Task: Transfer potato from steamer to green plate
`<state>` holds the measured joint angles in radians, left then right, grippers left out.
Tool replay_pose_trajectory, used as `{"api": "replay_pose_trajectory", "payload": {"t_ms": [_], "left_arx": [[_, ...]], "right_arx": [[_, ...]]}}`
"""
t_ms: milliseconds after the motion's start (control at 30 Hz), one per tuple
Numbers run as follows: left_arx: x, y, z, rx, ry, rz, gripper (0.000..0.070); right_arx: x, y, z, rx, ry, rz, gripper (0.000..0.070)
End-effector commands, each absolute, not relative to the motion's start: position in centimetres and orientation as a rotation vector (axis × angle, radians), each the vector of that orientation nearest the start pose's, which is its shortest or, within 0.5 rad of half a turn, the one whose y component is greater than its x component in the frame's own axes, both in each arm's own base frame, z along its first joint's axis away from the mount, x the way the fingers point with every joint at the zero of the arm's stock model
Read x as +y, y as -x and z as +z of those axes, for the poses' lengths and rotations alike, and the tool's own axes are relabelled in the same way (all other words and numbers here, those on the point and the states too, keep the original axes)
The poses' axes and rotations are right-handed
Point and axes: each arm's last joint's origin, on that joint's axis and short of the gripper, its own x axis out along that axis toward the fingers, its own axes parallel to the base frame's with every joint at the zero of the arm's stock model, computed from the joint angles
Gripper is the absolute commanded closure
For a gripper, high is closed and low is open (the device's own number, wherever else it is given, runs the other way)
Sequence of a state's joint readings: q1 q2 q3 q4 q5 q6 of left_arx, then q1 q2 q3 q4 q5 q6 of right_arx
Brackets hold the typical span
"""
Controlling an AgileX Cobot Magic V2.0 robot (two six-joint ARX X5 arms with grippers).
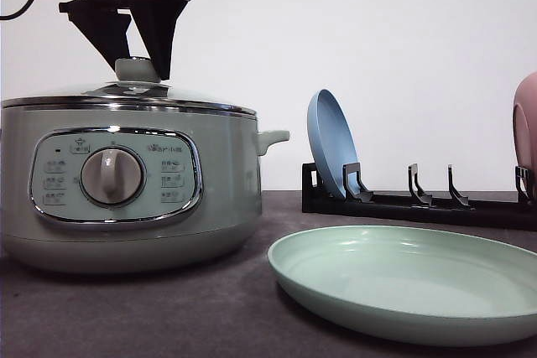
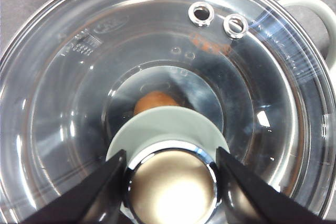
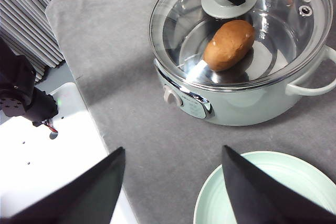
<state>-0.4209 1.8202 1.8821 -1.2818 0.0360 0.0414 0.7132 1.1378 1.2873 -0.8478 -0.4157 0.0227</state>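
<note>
The pale green steamer stands at the left with its glass lid on. Through the lid I see the orange-brown potato lying inside, partly hidden behind the knob in the left wrist view. My left gripper comes down from above, its fingers pressed against both sides of the lid knob. The mint-green plate lies empty at the front right. My right gripper hangs open off to the right, holding nothing.
A black dish rack stands behind the green plate with a blue plate upright in it and a pink plate at the right edge. The steamer's side handle sticks out toward the rack. The table's edge runs beside the steamer.
</note>
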Motion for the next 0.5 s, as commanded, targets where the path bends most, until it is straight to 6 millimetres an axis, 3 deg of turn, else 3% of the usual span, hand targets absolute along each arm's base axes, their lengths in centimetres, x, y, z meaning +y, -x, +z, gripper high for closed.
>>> {"api": "replay_pose_trajectory", "payload": {"t_ms": [0,133,467], "left_arx": [[-14.89,-32.94,34.17,1.228,-0.273,-0.424,0.0575],[-14.84,-32.83,34.13,1.241,-0.276,-0.422,0.0694],[-14.5,-32.46,34.63,1.239,-0.274,-0.419,0.0698]], "right_arx": [[15.25,-15.59,38.16,0.719,0.101,1.085,0.0337],[15.25,-15.59,38.16,0.719,0.101,1.085,0.0337],[15.26,-15.59,38.17,0.719,0.1,1.084,0.0337]]}}
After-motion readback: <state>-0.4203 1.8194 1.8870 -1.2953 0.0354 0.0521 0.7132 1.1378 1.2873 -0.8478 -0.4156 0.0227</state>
